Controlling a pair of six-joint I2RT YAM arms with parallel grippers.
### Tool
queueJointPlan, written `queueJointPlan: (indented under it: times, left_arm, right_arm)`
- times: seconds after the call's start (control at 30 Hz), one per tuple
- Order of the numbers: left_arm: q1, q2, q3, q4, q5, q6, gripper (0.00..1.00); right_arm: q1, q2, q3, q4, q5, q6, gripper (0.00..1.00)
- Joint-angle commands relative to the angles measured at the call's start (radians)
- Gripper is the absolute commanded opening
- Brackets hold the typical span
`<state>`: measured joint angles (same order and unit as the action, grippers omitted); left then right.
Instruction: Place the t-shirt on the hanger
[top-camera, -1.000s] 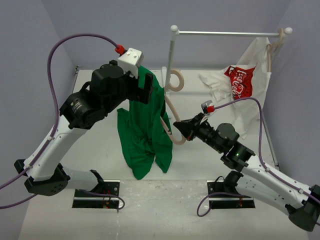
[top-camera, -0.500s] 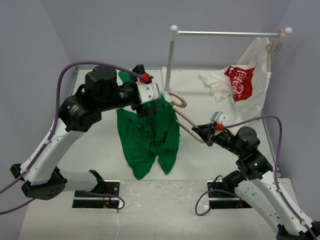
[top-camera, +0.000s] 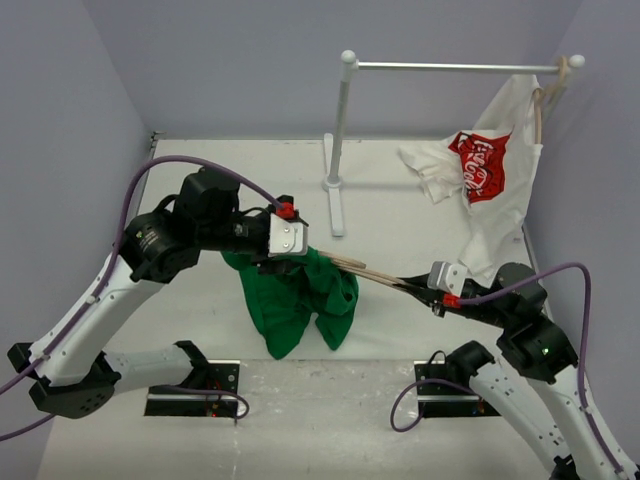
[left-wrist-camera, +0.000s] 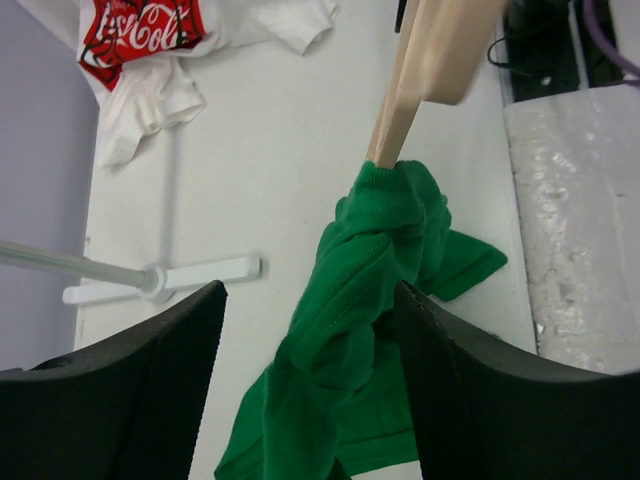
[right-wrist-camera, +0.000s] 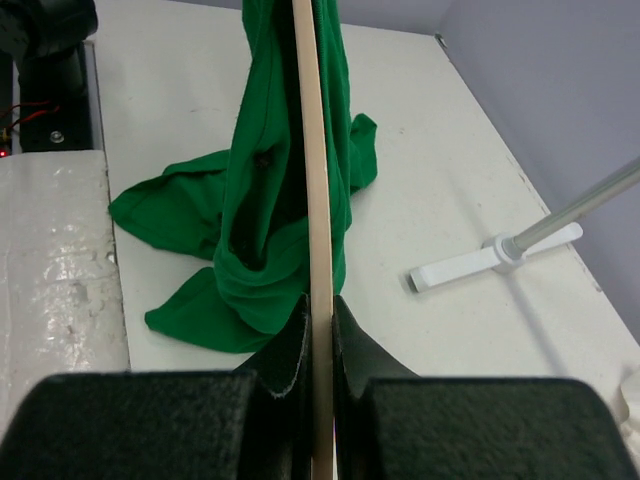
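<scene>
The green t-shirt (top-camera: 298, 298) hangs down to the table, with part of it drawn up round one end of the hanger (top-camera: 365, 272). This pale wooden hanger runs almost level from the cloth to my right gripper (top-camera: 408, 284), which is shut on its bar (right-wrist-camera: 312, 150). In the right wrist view the t-shirt (right-wrist-camera: 262, 225) drapes round the bar. My left gripper (top-camera: 285, 260) hovers right over the cloth. Its fingers (left-wrist-camera: 120, 390) stand wide apart, with a twisted fold of t-shirt (left-wrist-camera: 350, 330) between them and a gap on the left side. The hanger (left-wrist-camera: 425, 60) enters the fold from above.
A white rack stands at the back: post (top-camera: 338, 150), top bar (top-camera: 460, 68), foot (left-wrist-camera: 160, 280). A white shirt with a red logo (top-camera: 480, 165) hangs at its right end on another hanger. Grey walls close in the table on three sides.
My left arm has come down a little, and the hanging t-shirt has bunched up. My right gripper has pulled right and laid the hanger almost level.
</scene>
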<state>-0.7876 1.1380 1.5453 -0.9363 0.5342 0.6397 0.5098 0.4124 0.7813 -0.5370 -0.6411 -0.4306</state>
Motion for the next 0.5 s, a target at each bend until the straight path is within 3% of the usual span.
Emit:
queueJointPlan:
  times: [0.0, 0.13, 0.23, 0.37, 0.47]
  left_arm:
    - [0.003, -0.031, 0.006, -0.011, 0.122, -0.005, 0.58]
    - [0.004, -0.005, -0.008, -0.010, 0.101, -0.026, 0.42]
    - [0.003, 0.015, -0.030, 0.002, 0.057, -0.046, 0.40]
    - [0.001, 0.033, -0.041, 0.008, 0.056, -0.054, 0.47]
    - [0.001, 0.050, -0.040, 0.008, 0.058, -0.054, 0.37]
  right_arm:
    - [-0.002, -0.024, 0.072, -0.028, -0.082, -0.058, 0.00]
    - [-0.002, 0.003, 0.112, -0.057, -0.112, -0.069, 0.00]
    - [-0.002, 0.020, 0.131, -0.073, -0.135, -0.080, 0.00]
    - [-0.002, 0.049, 0.154, -0.090, -0.148, -0.091, 0.00]
    - [-0.002, 0.067, 0.168, -0.097, -0.150, -0.099, 0.00]
